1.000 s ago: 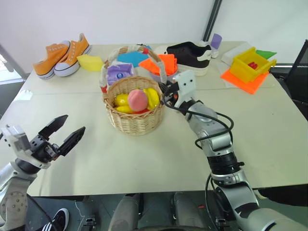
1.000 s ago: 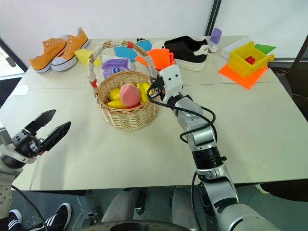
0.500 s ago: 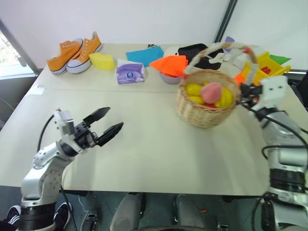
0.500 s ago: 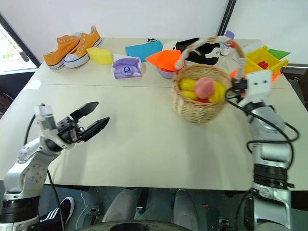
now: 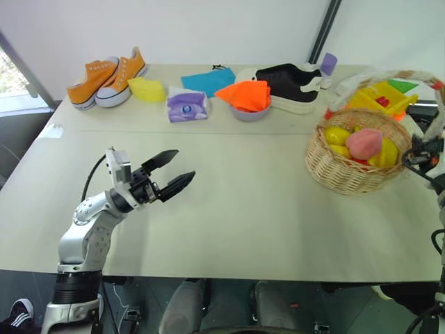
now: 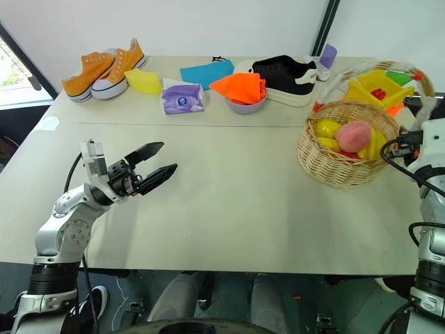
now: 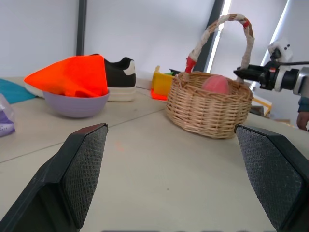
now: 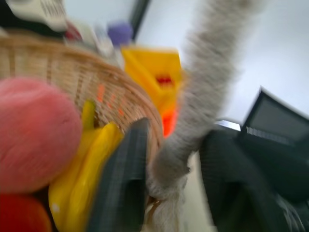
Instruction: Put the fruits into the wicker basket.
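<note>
Basket [image 6: 345, 149] dragged to the tabletop's [image 6: 229, 202] right edge.
Fruits [image 6: 353, 136] inside; right pincer [image 8: 166, 191] straddles the handle, loosening; left pincer [image 6: 161, 169] gapes empty.

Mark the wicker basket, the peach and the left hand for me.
wicker basket [image 6: 332, 165], right eye view, on its woven front wall.
peach [image 6: 353, 136], right eye view, on the middle of its pink side.
left hand [image 5: 178, 171], left eye view, midway between its open fingertips.

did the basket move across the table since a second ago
Yes. The basket went from near the purple tissue pack to the table's right side, beside the yellow bin.
</note>
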Controlling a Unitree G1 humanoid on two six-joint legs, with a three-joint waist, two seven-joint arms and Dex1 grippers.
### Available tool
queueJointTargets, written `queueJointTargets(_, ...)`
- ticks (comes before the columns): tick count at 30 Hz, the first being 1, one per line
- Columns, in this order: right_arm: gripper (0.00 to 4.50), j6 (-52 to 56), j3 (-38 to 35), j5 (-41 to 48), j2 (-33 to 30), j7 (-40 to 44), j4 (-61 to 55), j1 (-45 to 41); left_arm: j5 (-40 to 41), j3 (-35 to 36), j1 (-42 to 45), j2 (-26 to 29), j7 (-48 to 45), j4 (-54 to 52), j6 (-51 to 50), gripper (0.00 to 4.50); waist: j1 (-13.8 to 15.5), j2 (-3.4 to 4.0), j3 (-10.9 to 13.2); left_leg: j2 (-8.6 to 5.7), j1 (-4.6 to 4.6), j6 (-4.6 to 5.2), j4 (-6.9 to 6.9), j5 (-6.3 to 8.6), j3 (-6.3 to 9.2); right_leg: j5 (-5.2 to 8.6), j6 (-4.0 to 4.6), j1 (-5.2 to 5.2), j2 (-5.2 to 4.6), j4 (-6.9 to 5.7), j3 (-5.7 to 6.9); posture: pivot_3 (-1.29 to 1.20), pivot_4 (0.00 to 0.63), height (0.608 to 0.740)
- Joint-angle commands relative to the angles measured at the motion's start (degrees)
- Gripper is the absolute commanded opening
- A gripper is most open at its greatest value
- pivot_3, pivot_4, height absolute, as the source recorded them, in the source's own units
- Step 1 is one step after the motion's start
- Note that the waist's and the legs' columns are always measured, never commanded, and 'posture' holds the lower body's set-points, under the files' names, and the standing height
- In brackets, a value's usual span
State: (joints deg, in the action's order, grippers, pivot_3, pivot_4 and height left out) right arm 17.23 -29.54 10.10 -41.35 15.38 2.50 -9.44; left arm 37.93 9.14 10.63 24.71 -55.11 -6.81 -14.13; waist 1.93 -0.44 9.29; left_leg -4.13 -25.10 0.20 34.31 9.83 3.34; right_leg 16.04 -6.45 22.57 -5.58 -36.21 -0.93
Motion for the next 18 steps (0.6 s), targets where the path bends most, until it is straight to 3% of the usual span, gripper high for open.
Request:
queueJointTargets(1, 3.61, -0.3, -1.0, -0.7, 0.7, -2.9, -1.8, -1.4, -0.1, 0.6, 0.9, 0.2, -0.2, -0.7, 1.2, 4.5, -0.3, 0.04, 0.0, 0.01, 0.0, 0.0, 0.0, 0.0, 0.0, 0.0, 0.0, 0.0, 0.0, -0.01, -0.01, 0.0, 0.15, 0.74)
queueJointTargets(3, 4.43, -2.8, -2.1, -1.1, 3.5, -7.2, -3.5, -2.2, -0.2, 0.7, 0.8, 0.2, -0.1, -0.6, 1.2, 4.5, -0.8, 0.04, 0.0, 0.04, 0.01, 0.0, 0.0, 0.0, 0.01, 0.0, -0.01, 0.0, 0.03, -0.02, 0.01, 0.0, 0.15, 0.74)
queueJointTargets(6, 4.43, -5.8, -3.0, -1.5, 9.6, -13.3, -9.2, -1.7, -0.6, 0.9, 0.5, 0.0, 0.4, -0.6, 1.7, 4.5, -1.3, 0.04, 0.0, 0.04, 0.02, 0.0, -0.01, 0.0, 0.03, -0.01, -0.02, 0.01, 0.04, -0.06, 0.01, 0.0, 0.15, 0.74)
queueJointTargets(12, 4.43, -5.0, 4.5, -1.5, 23.5, -18.2, -26.3, 3.6, -1.7, 2.7, -0.7, 0.0, 3.6, -0.2, 2.2, 4.5, -1.6, 0.09, 0.0, 0.08, 0.03, -0.02, -0.06, -0.01, 0.04, -0.09, -0.18, 0.14, 0.08, -0.21, -0.05, 0.0, 0.15, 0.74)
queueJointTargets(15, 4.43, -6.7, 9.4, 0.2, 24.8, -13.4, -30.5, 5.5, -2.8, 4.3, -0.6, 0.6, 7.3, 0.3, 1.6, 4.5, -1.5, 0.1, 0.0, 0.04, 0.03, -0.02, -0.05, -0.01, 0.02, -0.05, -0.09, 0.14, 0.06, -0.2, -0.07, 0.0, 0.15, 0.74)
queueJointTargets(18, 4.43, -4.5, 19.0, 5.1, 22.6, -1.7, -32.8, 6.9, -5.2, 7.2, -0.7, 1.9, 10.9, 2.3, 3.2, 4.5, -1.8, 0.1, 0.0, 0.05, 0.05, -0.02, -0.05, -0.01, 0.03, -0.04, -0.08, 0.12, 0.08, -0.19, -0.05, 0.0, 0.15, 0.74)
